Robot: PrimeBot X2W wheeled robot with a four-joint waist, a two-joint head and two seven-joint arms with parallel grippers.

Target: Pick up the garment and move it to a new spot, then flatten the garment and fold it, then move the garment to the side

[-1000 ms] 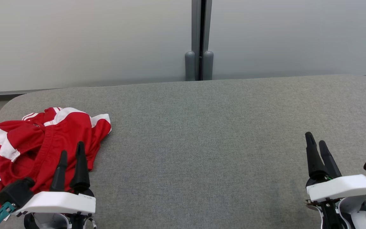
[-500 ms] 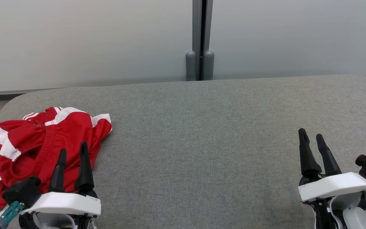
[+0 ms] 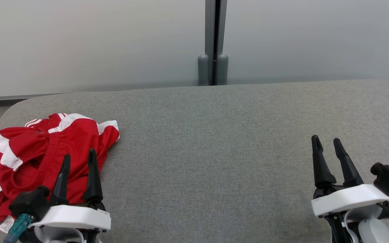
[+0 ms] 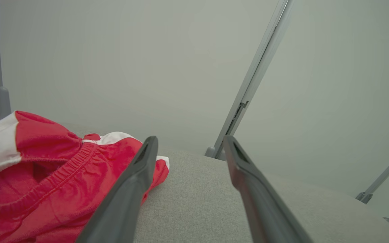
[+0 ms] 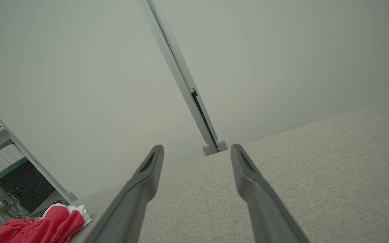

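A crumpled red garment (image 3: 42,152) with white panels lies at the left end of the grey padded table (image 3: 214,141). In the left wrist view the garment (image 4: 46,182) shows its elastic waistband, left of the fingers. My left gripper (image 3: 79,156) hovers open over the garment's near right edge, holding nothing. At the lower right, my right gripper (image 3: 326,141) stands open above bare table, far from the garment. The right wrist view has the garment (image 5: 42,226) small at its lower left.
A pale partition wall with a grey vertical post (image 3: 213,40) runs behind the table's far edge. Past the table's left end stand a metal shelf frame and a dark box (image 5: 22,189) with cables. The table top (image 5: 316,168) stretches bare between the two grippers.
Both grippers have shifted slightly: the left one to the right in the head view, the right one to the left and a little forward. The garment has not moved.
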